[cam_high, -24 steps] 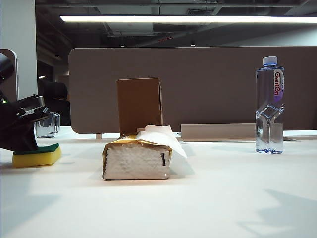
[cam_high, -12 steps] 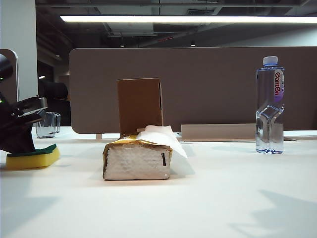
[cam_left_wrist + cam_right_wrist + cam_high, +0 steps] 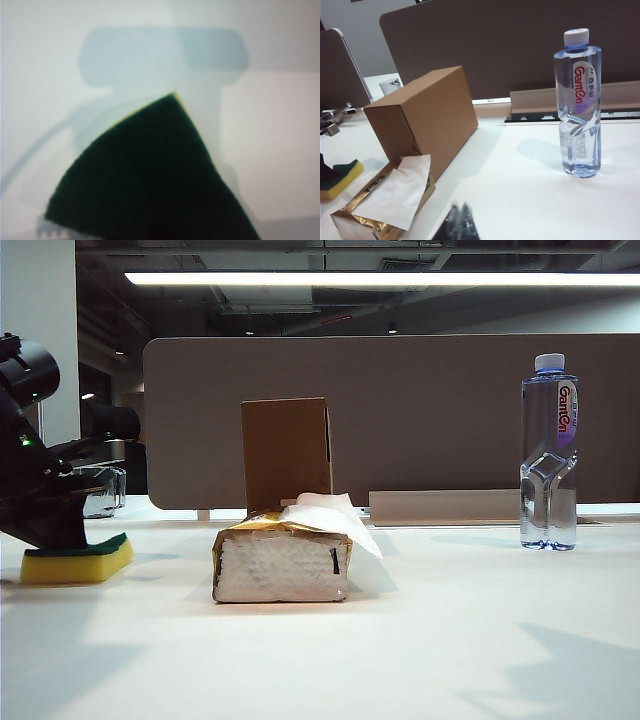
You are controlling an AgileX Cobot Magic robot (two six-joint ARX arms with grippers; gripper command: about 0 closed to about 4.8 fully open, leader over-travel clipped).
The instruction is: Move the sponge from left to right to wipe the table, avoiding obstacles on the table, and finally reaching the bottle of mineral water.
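Observation:
At the left of the white table (image 3: 450, 640) lies the sponge (image 3: 78, 562), a yellow block with a dark green top. My left gripper (image 3: 66, 538) presses down on it, shut on the sponge. In the left wrist view the green top (image 3: 145, 175) fills the lower part and hides the fingers. The tissue pack (image 3: 280, 565) lies mid-table with the upright cardboard box (image 3: 286, 455) just behind it. Far right stands the bottle of mineral water (image 3: 548, 455). My right gripper (image 3: 460, 220) hangs shut and empty above the table, near the tissue pack (image 3: 380, 200) and well short of the bottle (image 3: 579, 105).
A clear glass mug (image 3: 100, 492) stands at the back left, behind the sponge. A grey partition (image 3: 420, 410) closes off the table's far edge, with a low grey strip (image 3: 440, 506) at its foot. Bare tabletop lies in front of the tissue pack and between it and the bottle.
The left arm's wrist has rolled and its upper part stands higher. The sponge slid a little left, then back right, still at the table's left. The right gripper has risen slightly.

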